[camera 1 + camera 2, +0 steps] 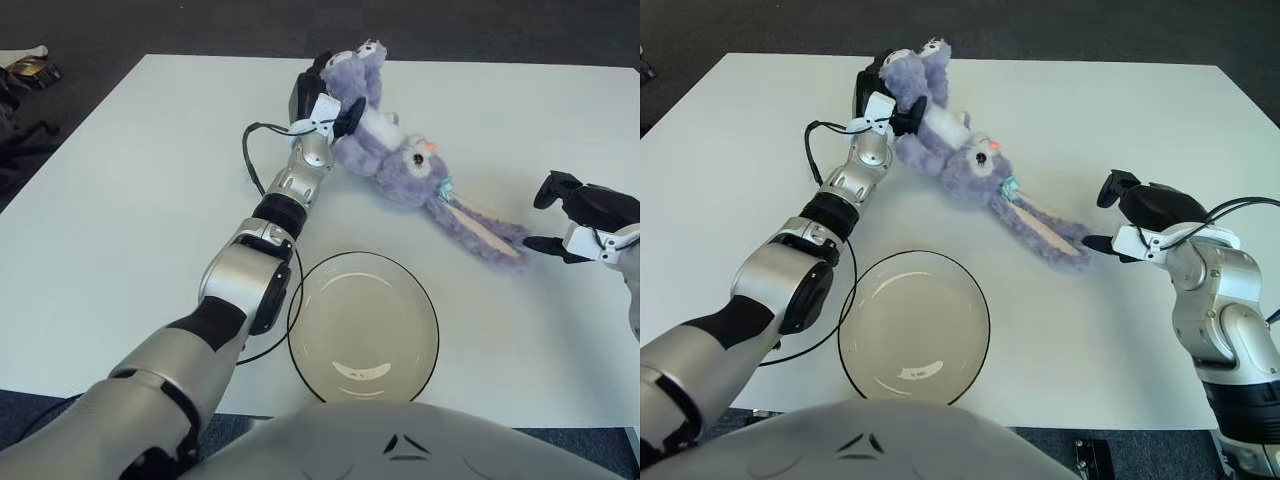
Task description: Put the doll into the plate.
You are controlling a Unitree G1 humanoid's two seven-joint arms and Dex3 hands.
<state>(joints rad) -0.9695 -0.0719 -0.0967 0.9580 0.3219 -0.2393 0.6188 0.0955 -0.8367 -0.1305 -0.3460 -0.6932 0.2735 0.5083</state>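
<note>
A purple plush rabbit doll (395, 165) lies on the white table (120, 200), its long ears (480, 230) trailing toward the right. My left hand (322, 100) is stretched far across the table and is shut on the doll's body at its far end. The doll's legs point up and away beyond the hand. A round glass plate (364, 326) with a dark rim sits near the table's front edge, with nothing in it. My right hand (1130, 215) shows at the right, just beside the ear tips, fingers spread.
A black cable (255, 165) loops along my left arm down to the plate's left rim. Dark floor surrounds the table, with some clutter (25, 70) at the far left.
</note>
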